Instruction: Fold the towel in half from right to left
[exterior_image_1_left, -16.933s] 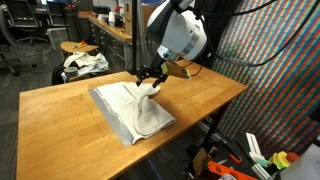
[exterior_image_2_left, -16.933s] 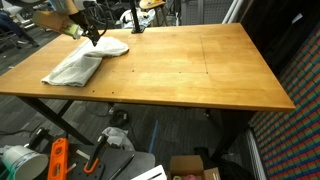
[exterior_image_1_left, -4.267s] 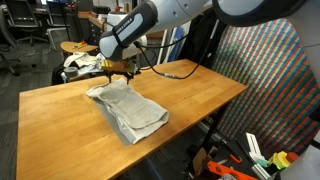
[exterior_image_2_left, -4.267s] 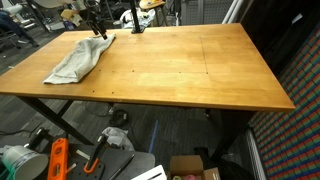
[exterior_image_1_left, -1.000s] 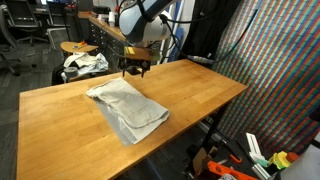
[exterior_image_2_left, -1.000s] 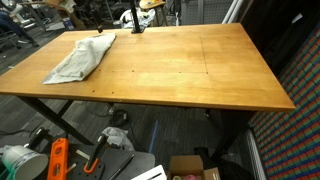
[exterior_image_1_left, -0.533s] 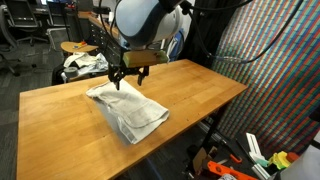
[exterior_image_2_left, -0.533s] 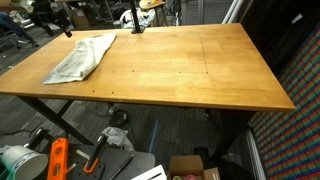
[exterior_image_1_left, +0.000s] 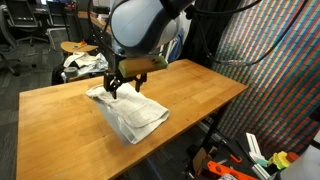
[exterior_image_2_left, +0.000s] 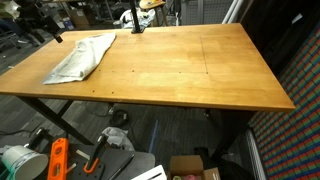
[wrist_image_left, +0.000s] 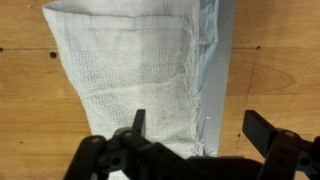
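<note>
Hovering low over the towel (exterior_image_1_left: 133, 112), your gripper (exterior_image_1_left: 119, 88) has its jaws spread wide with nothing between them. In an exterior view the towel (exterior_image_2_left: 82, 57) lies folded and rumpled toward the far left corner of the wooden table (exterior_image_2_left: 180, 70). In the wrist view its greyer edge band (wrist_image_left: 212, 70) runs between the two fingers (wrist_image_left: 138, 125).

Beyond the towel (exterior_image_2_left: 82, 57) lying flat at one end, the wooden table (exterior_image_2_left: 200, 70) is bare and open to reach, with a fabric-piled stool (exterior_image_1_left: 70, 47) just behind it.
</note>
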